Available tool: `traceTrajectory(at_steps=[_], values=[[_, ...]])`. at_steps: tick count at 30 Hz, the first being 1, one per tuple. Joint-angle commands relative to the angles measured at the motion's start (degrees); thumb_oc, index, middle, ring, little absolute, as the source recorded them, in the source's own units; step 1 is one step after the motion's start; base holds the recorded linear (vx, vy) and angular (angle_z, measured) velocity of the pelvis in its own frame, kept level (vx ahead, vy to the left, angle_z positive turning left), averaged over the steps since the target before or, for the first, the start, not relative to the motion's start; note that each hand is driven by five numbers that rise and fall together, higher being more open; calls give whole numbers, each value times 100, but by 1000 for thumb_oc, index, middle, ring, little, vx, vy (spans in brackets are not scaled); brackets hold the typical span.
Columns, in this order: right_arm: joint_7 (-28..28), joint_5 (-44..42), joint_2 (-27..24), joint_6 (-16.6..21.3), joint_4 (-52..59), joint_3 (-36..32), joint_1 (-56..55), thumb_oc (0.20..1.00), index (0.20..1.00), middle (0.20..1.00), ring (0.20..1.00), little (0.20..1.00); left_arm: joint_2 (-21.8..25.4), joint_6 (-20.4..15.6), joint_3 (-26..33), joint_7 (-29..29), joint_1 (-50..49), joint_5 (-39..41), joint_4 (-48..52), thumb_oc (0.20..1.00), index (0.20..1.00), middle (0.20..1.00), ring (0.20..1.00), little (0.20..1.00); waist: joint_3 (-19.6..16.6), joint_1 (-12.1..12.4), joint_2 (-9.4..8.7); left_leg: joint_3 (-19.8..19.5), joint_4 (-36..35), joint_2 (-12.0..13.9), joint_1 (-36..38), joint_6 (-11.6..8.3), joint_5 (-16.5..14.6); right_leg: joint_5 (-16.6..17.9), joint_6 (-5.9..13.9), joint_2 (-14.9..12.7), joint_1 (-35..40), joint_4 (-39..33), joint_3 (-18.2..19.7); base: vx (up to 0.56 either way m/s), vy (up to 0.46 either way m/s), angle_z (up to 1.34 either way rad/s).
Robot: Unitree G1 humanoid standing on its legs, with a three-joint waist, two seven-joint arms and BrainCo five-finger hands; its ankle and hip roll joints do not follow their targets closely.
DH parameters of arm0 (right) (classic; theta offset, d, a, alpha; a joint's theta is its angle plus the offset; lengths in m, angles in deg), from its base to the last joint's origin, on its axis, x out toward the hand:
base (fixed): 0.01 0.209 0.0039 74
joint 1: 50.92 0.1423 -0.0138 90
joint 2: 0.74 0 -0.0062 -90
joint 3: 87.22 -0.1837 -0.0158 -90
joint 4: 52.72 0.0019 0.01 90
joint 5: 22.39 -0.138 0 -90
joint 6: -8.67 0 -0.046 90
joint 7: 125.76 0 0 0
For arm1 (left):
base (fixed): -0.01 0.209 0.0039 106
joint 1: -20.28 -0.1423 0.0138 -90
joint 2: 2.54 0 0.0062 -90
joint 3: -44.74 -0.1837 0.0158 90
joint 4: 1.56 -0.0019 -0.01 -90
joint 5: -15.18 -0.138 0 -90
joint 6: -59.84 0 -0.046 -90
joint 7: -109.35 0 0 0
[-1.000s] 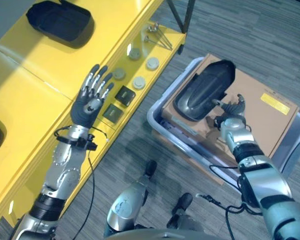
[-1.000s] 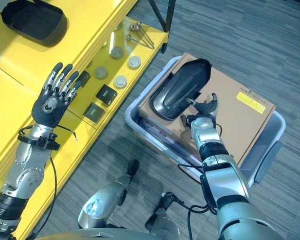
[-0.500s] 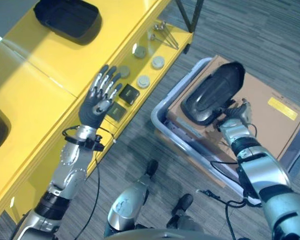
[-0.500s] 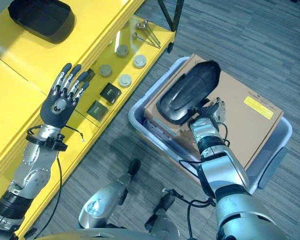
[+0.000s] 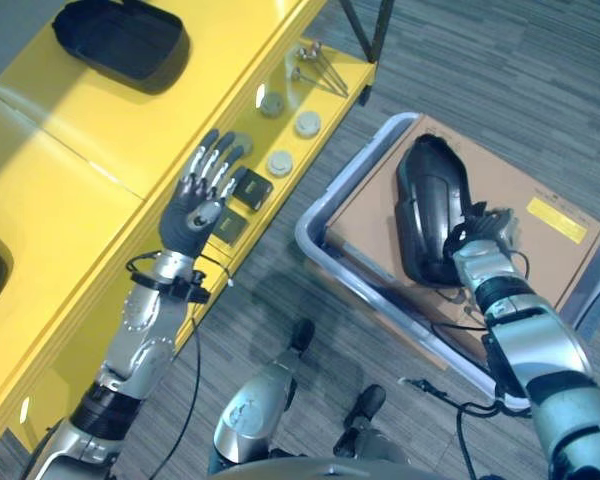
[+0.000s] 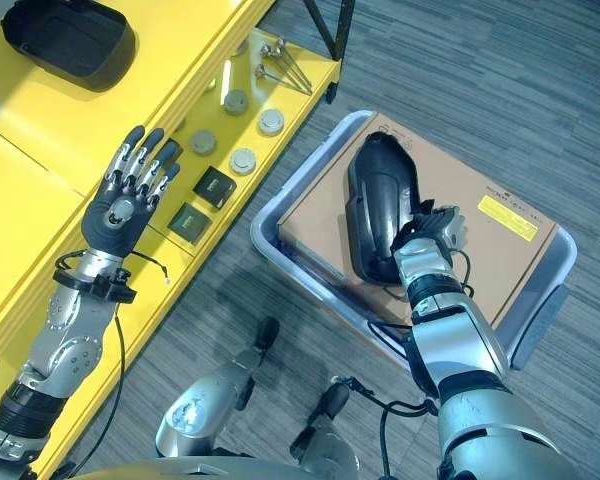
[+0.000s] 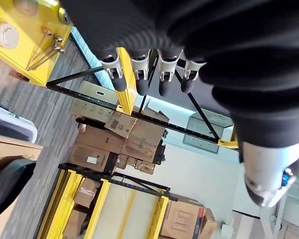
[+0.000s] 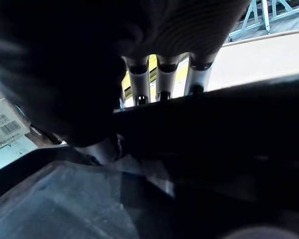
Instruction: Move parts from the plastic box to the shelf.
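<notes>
A long black moulded part (image 5: 428,214) lies on a flat cardboard box (image 5: 540,215) inside the grey plastic box (image 5: 317,214). My right hand (image 5: 477,243) is shut on the part's near rim. In the right wrist view its fingers (image 8: 161,79) hook over the dark rim of the part (image 8: 214,149). My left hand (image 5: 194,200) hangs open with spread fingers (image 7: 139,74) over the front edge of the yellow shelf (image 5: 70,190), holding nothing. A second black part (image 5: 120,42) lies on the shelf top.
On the lower shelf level lie round grey discs (image 5: 280,163), two black square pieces (image 5: 250,189) and some long bolts (image 5: 318,66). A dark shelf post (image 5: 365,25) stands at the far end. Grey carpet (image 5: 280,290) separates shelf and box.
My right hand has swung the black part from lying slantwise across the cardboard to pointing nearly straight away from me. The left hand has hardly moved.
</notes>
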Motion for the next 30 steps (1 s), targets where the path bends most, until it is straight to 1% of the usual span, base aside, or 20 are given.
traceTrajectory(at_steps=[1, 2, 4, 8, 9, 10, 11, 13, 14, 15, 17, 18, 19, 21, 24, 25, 26, 27, 28, 30], values=[[-127, -594, -146, 269, 387, 98, -314, 200, 200, 200, 200, 200, -145, -445, 51, -176, 94, -154, 145, 1000, 1000, 1000, 1000, 1000, 84, 18, 153, 63, -100, -80, 43, 74, -209, 93, -144, -119, -525, 574, 245, 7, -53, -1], [-170, -682, -156, 359, 455, 74, -333, 200, 200, 200, 200, 200, -135, -455, 55, -201, 82, -157, 144, 1000, 1000, 1000, 1000, 1000, 75, 10, 147, 72, -103, -72, 56, 71, -212, 94, -146, -115, -516, 571, 249, 3, -54, -3], [-290, -886, -192, 508, 950, -82, -477, 200, 200, 200, 200, 200, -92, -377, 112, -243, 21, -88, 206, 1000, 1000, 1000, 1000, 1000, 19, -70, 106, 111, -128, -27, 149, 57, -237, 91, -160, -84, -492, 569, 282, 17, -70, -4], [-320, -954, -234, 743, 1825, -472, -835, 200, 200, 200, 200, 200, -27, -256, 234, -398, -141, -9, 305, 1000, 1000, 1000, 1000, 1000, -127, -217, 31, 182, -180, 57, 339, 35, -269, 97, -190, -14, -416, 537, 358, 30, -68, -11], [-321, -911, -246, 680, 2125, -548, -933, 200, 200, 200, 200, 200, -13, -211, 269, -401, -177, 20, 341, 1000, 1000, 1000, 1000, 1000, -178, -265, 16, 204, -194, 80, 392, 25, -277, 98, -195, 5, -384, 515, 379, 91, -128, -20], [-388, -681, -219, 512, 2991, -720, -1252, 200, 200, 200, 200, 200, -6, 74, 316, -395, -263, 193, 415, 1000, 1000, 1000, 1000, 1000, -346, -393, -33, 274, -274, 154, 587, -7, -289, 121, -207, 77, -253, 413, 455, 80, -103, -13], [-406, -654, -208, 434, 3117, -728, -1279, 200, 200, 200, 200, 200, -7, 119, 319, -373, -267, 203, 420, 1000, 1000, 1000, 1000, 1000, -365, -409, -39, 283, -285, 165, 614, -11, -292, 126, -208, 86, -236, 399, 466, 81, -113, -16], [-497, -450, -139, 207, 3724, -766, -1445, 200, 200, 200, 200, 200, -57, 434, 298, -257, -244, 105, 388, 1000, 1000, 1000, 1000, 1000, -524, -532, -95, 351, -342, 226, 775, -34, -316, 157, -209, 153, -130, 304, 544, 44, -105, -37], [-515, -431, -119, 133, 3874, -763, -1481, 200, 200, 200, 200, 200, -76, 490, 269, -211, -224, 42, 372, 1000, 1000, 1000, 1000, 1000, -559, -567, -112, 374, -351, 242, 810, -41, -325, 166, -208, 168, -107, 280, 562, 35, -119, -34], [-522, -419, -81, 93, 4065, -770, -1558, 200, 200, 200, 200, 200, -107, 631, 218, -182, -181, -32, 331, 1000, 1000, 1000, 1000, 1000, -628, -625, -140, 416, -368, 270, 871, -53, -343, 181, -208, 194, -62, 233, 595, 28, -76, -19], [-506, -408, -28, 49, 4236, -776, -1656, 200, 200, 200, 200, 200, -148, 798, 168, -155, -128, -89, 283, 1000, 1000, 1000, 1000, 1000, -696, -679, -167, 455, -378, 296, 931, -65, -360, 196, -207, 212, -18, 192, 626, 29, -82, -23], [-478, -389, 34, -34, 4454, -781, -1807, 200, 200, 200, 200, 200, -230, 1183, 74, -20, -62, -180, 226, 1000, 1000, 1000, 1000, 1000, -806, -767, -199, 523, -394, 337, 1030, -77, -381, 227, -205, 241, 44, 137, 666, 31, -90, -23], [-476, -383, 58, -23, 4509, -783, -1869, 200, 200, 200, 200, 200, -262, 1335, 27, 82, -31, -226, 190, 1000, 1000, 1000, 1000, 1000, -845, -797, -209, 551, -396, 351, 1071, -81, -392, 241, -203, 250, 74, 113, 686, 68, -109, -17], [-369, -418, 124, 41, 4635, -777, -2093, 200, 200, 200, 200, 200, -374, 1894, -133, 296, 83, -203, -44, 1000, 1000, 1000, 1000, 1000, -1038, -936, -239, 670, -396, 409, 1236, -97, -429, 268, -194, 275, 181, 65, 762, 91, -82, -17], [-264, -394, 145, 34, 4792, -762, -2223, 200, 200, 200, 200, 200, -424, 2258, -258, 580, 216, -305, -264, 1000, 1000, 1000, 1000, 1000, -1193, -1039, -245, 762, -396, 452, 1367, -103, -462, 264, -195, 297, 267, 48, 829, 75, -53, -32], [-185, -346, 160, -30, 4920, -731, -2285, 200, 200, 200, 200, 200, -491, 2427, -329, 824, 364, -287, -463, 1000, 1000, 1000, 1000, 1000, -1297, -1134, -256, 822, -396, 476, 1460, -108, -491, 260, -195, 315, 336, 22, 876, 101, -67, -31], [-164, -345, 183, -48, 4986, -699, -2300, 200, 200, 200, 200, 200, -522, 2684, -324, 955, 462, -242, -544, 1000, 1000, 1000, 1000, 1000, -1355, -1187, -261, 851, -396, 491, 1505, -116, -506, 255, -194, 324, 371, 4, 909, 119, -104, -37], [-120, -353, 260, -51, 5114, -573, -2303, 200, 200, 200, 200, 200, -654, 3111, -392, 1562, 781, -175, -1051, 1000, 1000, 1000, 1000, 1000, -1486, -1344, -268, 934, -396, 520, 1612, -122, -549, 257, -186, 360, 432, -34, 1025, 85, -85, -29], [-97, -368, 267, -65, 5142, -550, -2295, 200, 200, 200, 200, 200, -681, 3223, -396, 1588, 855, -119, -1188, 1000, 1000, 1000, 1000, 1000, -1518, -1381, -273, 962, -396, 533, 1631, -130, -554, 255, -184, 367, 440, -34, 1045, 67, -70, -30], [-72, -389, 285, -60, 5149, -529, -2280, 200, 200, 200, 200, 200, -748, 3306, -430, 1650, 960, -79, -1375, 1000, 1000, 1000, 1000, 1000, -1551, -1419, -276, 989, -396, 544, 1653, -135, -563, 253, -182, 378, 448, -34, 1067, 35, -37, -24]])
